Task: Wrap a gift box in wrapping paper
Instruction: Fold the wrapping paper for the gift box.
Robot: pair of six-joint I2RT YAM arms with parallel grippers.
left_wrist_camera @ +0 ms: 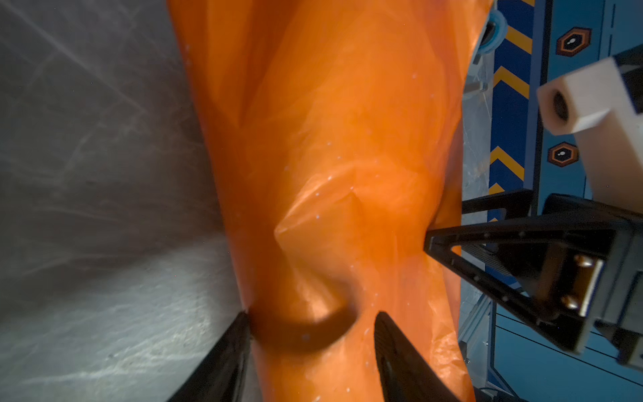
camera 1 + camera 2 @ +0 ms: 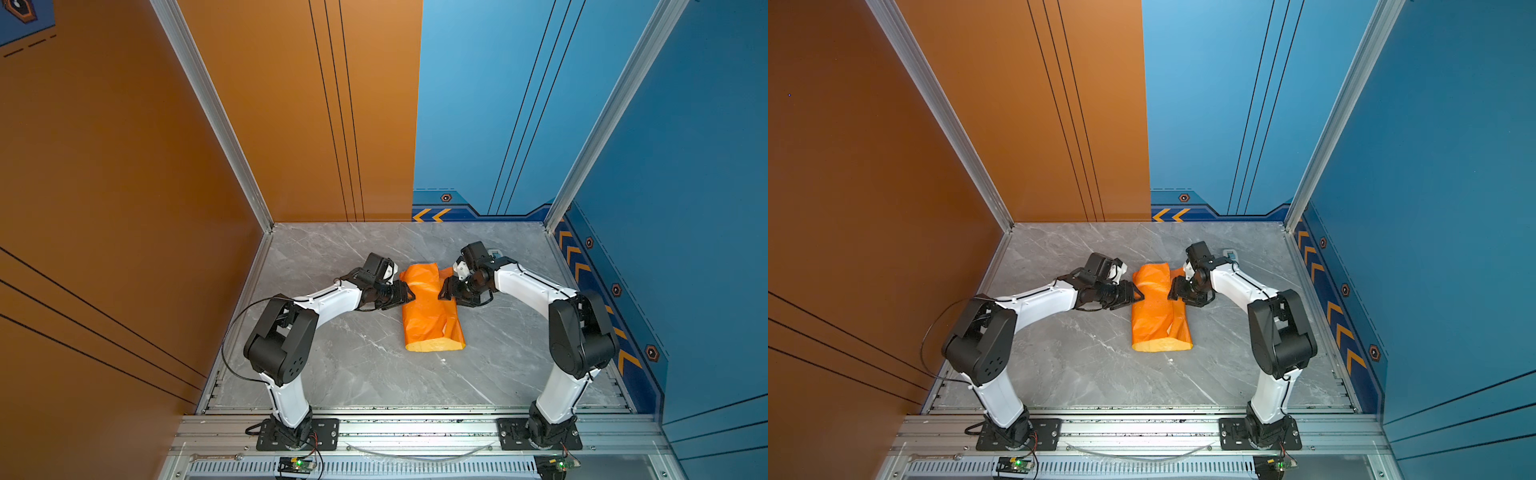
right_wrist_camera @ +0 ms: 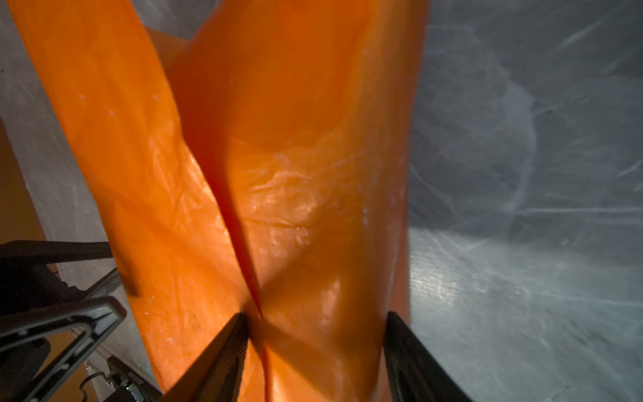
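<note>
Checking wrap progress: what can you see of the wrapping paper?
The wrapping paper is glossy orange, creased, folded into a long bundle lying on the grey table, flaps overlapping on top. Pale yellow shows at its near end. The left hand and right hand touch its far half from opposite sides.

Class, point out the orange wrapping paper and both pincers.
Creased glossy orange wrapping paper (image 2: 430, 318): top view, upper face.
Black left pincer (image 2: 408, 297): top view, between fingertips.
Black right pincer (image 2: 444, 290): top view, between fingertips.
</note>
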